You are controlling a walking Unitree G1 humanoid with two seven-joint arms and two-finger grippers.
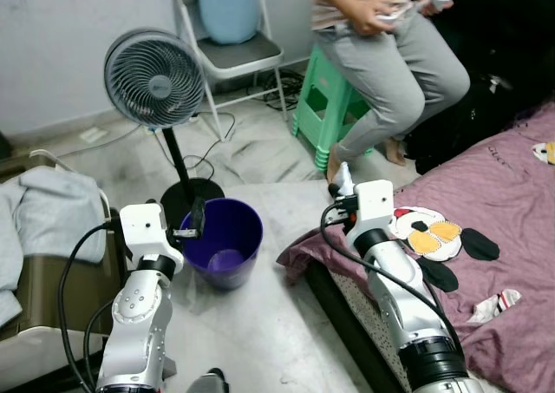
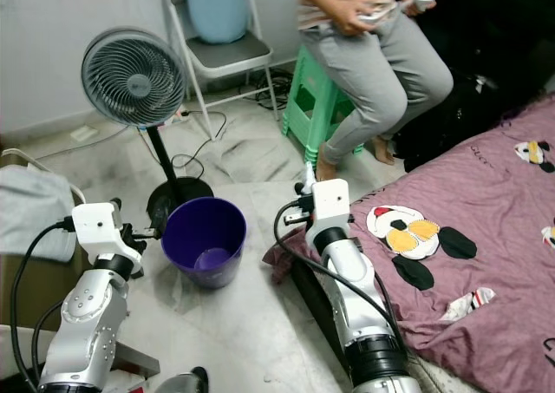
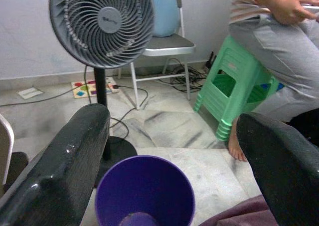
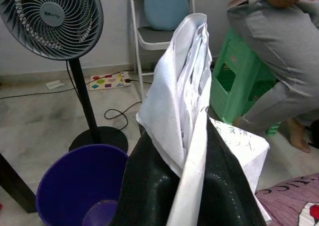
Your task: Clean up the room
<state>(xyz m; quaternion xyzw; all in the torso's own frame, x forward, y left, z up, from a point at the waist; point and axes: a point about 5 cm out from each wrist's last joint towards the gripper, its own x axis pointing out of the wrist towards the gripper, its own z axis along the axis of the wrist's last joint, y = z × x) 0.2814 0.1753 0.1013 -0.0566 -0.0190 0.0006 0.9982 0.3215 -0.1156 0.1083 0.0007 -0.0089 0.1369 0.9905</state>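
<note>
White crumpled paper (image 4: 182, 86) was pinched upright in the right pincer (image 1: 340, 183), over the bed's edge (image 1: 299, 258). Purple bin (image 1: 223, 240) sat on the floor just to that pincer's left, so I'd guess a short leftward swing. Left pincer (image 1: 196, 219) hovered wide over the bin's rim.

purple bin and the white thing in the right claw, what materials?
Bin: looks like glossy moulded plastic, smooth one-piece wall with a sheen. White thing in the right claw: thin crinkled sheet, probably a plastic wrapper or paper; can't tell which.
</note>
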